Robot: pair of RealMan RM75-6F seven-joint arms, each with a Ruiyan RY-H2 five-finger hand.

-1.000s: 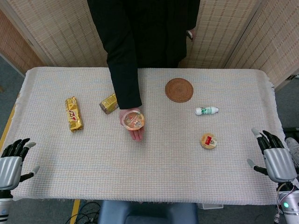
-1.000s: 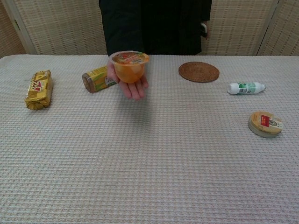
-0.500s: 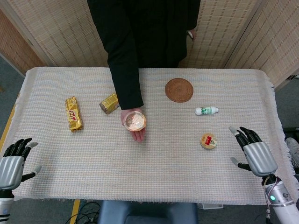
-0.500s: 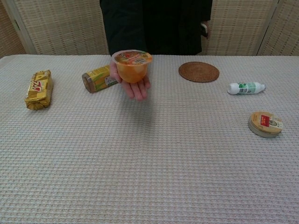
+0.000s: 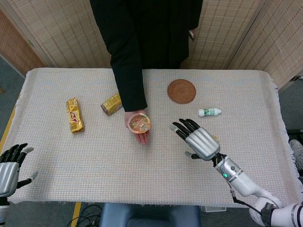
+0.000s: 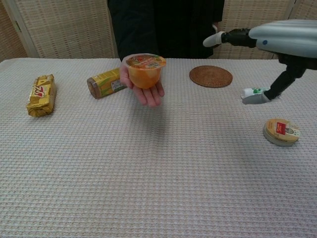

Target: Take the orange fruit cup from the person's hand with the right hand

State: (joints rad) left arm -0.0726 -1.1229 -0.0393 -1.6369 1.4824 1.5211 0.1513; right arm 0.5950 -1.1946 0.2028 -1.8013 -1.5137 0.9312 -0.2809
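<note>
The orange fruit cup rests on the person's upturned palm, held above the middle of the table. My right hand hovers to the right of the cup with its fingers spread and pointing toward it, holding nothing; a clear gap separates them. My left hand stays at the table's near left corner, fingers apart and empty.
A gold snack bar and a yellow packet lie left of the cup. A round woven coaster, a small white bottle and a round tin sit on the right side, the tin beneath my right arm.
My right hand has swung from the table's right edge in toward the cup. The person's hand with the cup has shifted slightly to my right. The left hand has barely moved.
</note>
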